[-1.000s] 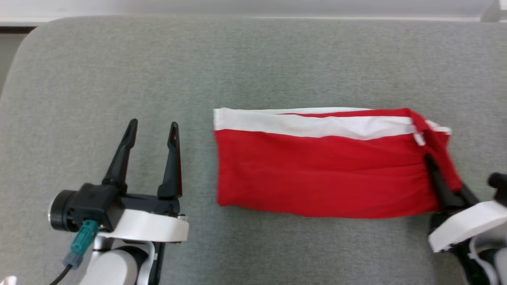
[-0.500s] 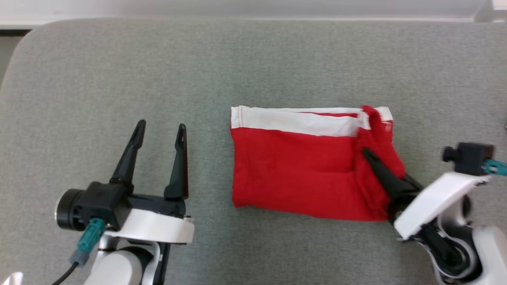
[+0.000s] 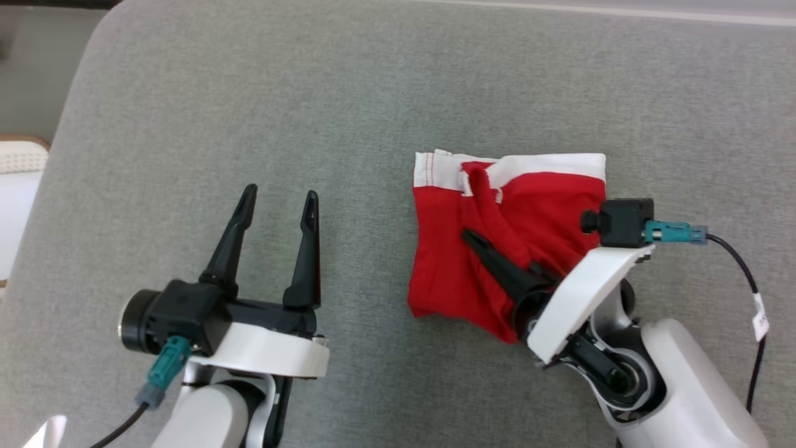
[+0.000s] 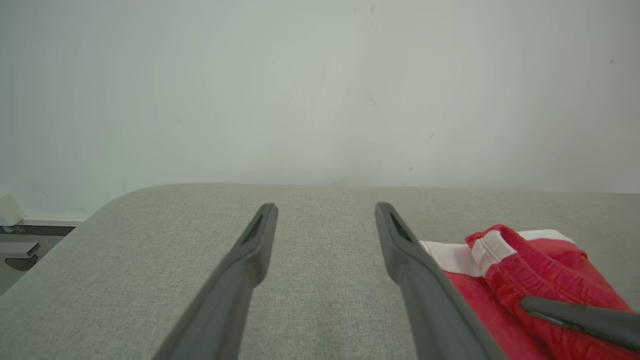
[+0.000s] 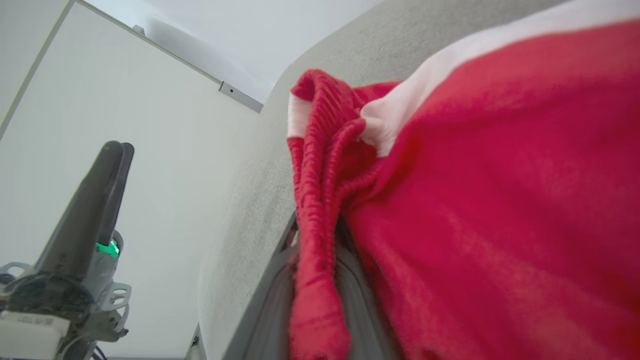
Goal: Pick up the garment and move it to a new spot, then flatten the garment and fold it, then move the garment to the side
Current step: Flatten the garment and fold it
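Red cloth garment (image 3: 435, 274) with a white band lies bunched on the grey fabric surface (image 3: 249, 93). The right gripper (image 3: 472, 238), over the garment's middle, pinches a raised red fold. Left of the garment, apart, the left gripper (image 3: 281, 193) stands open.

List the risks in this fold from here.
1. The right gripper pinches only a bunched strip of the garment; it may slip free mid-fold.
2. The left gripper hangs open, apart from the cloth, so nothing pins it; the whole piece could drag across the grey surface.
3. The gripped edge is twisted, so the fold may land creased.
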Available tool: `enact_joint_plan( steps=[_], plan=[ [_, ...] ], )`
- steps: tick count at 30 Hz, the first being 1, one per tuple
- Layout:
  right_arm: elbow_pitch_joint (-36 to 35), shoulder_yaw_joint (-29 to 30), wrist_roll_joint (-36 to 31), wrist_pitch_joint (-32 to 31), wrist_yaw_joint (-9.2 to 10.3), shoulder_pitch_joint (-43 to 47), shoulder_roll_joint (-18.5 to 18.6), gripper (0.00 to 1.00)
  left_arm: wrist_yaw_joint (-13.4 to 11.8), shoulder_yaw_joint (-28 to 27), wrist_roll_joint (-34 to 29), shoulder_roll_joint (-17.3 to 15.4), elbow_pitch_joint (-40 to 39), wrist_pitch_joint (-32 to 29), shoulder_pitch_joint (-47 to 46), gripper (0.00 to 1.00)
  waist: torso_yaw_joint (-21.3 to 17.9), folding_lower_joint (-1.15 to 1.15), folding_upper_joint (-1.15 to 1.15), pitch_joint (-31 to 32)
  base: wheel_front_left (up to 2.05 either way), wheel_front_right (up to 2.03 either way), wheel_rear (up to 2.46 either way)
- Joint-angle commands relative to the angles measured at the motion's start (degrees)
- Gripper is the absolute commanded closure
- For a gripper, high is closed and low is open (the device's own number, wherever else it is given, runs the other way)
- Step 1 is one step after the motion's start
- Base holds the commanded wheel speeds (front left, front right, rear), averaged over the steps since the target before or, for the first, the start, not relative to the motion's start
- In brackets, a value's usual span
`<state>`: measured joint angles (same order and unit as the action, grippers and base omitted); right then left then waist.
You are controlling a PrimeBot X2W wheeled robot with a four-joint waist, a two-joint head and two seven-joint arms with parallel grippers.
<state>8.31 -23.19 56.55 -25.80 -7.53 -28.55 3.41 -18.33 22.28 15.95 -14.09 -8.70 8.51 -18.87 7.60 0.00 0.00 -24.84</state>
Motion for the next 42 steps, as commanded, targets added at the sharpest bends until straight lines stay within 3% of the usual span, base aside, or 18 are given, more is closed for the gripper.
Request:
enact_joint_plan(
  steps=[1,4,5,6,7,10,15,19,22,26,35,42],
  plan=[
    [1.63,-2.07,0.98,0.87,0.12,-0.32,-0.50,1.00,0.07,-0.12,0.85,0.06,0.55,0.62,-0.63,0.00,0.66,0.00,0.00,-0.48,0.00,0.00,0.00],
    [2.89,-4.55,1.45,2.91,0.12,-1.66,-0.56,1.00,0.19,-0.06,1.15,0.30,1.27,1.07,-0.83,0.00,0.88,0.00,0.00,-0.63,0.00,0.00,0.00],
    [3.17,-5.29,1.40,3.75,0.12,-2.16,-0.58,0.67,0.24,-0.01,1.28,0.37,1.51,1.26,-0.84,0.00,0.88,0.00,0.00,-0.62,0.00,0.00,0.00],
    [3.37,-6.15,1.58,4.44,0.12,-2.48,-0.56,0.26,0.28,0.05,1.35,0.45,1.73,1.44,-0.87,0.00,0.86,0.00,0.00,-0.57,0.00,0.00,0.00],
    [3.27,-6.83,1.44,5.55,0.12,-2.95,-0.42,0.00,0.33,0.09,1.33,0.54,1.94,1.44,-0.87,0.00,0.82,0.00,0.00,-0.50,0.00,0.00,0.00],
    [1.96,-9.09,-0.14,10.29,0.12,-4.53,1.08,0.00,0.37,0.18,1.42,0.61,2.34,1.68,-1.01,0.00,0.44,0.00,0.00,-0.19,0.00,0.00,0.00],
    [-0.47,-16.03,-9.02,21.42,0.12,-6.42,7.29,0.00,0.27,0.05,1.42,0.12,2.59,1.81,-0.79,0.00,-0.76,0.00,0.00,0.62,0.00,0.00,0.00],
    [-0.91,-15.72,-14.83,30.86,0.12,-6.22,10.75,0.00,0.00,-0.21,1.43,-0.48,2.39,1.61,-0.29,0.00,-1.93,0.00,0.00,1.30,0.00,0.00,0.00],
    [-0.82,-11.48,-20.58,35.66,0.12,-4.87,12.62,0.00,-0.33,-0.53,1.51,-0.94,2.05,1.42,0.33,0.00,-2.96,0.00,0.00,1.84,0.00,0.00,0.00],
    [-2.20,-1.23,-26.75,37.71,0.12,-1.12,13.71,0.00,-0.82,-1.20,1.57,-1.86,1.55,1.05,1.04,0.00,-4.50,0.00,0.00,2.52,0.00,0.00,0.00],
    [-12.45,19.95,-33.68,33.11,0.12,13.03,10.39,0.00,-2.36,-2.63,0.40,-4.27,0.17,0.27,2.94,0.00,-7.43,0.00,0.00,3.65,0.00,0.00,0.00],
    [-19.79,24.77,-34.97,28.87,0.12,20.25,5.94,0.00,-2.89,-2.99,0.16,-5.27,-0.01,-0.28,3.55,0.00,-8.87,0.00,0.00,3.75,0.00,0.00,0.00]
  ],
)
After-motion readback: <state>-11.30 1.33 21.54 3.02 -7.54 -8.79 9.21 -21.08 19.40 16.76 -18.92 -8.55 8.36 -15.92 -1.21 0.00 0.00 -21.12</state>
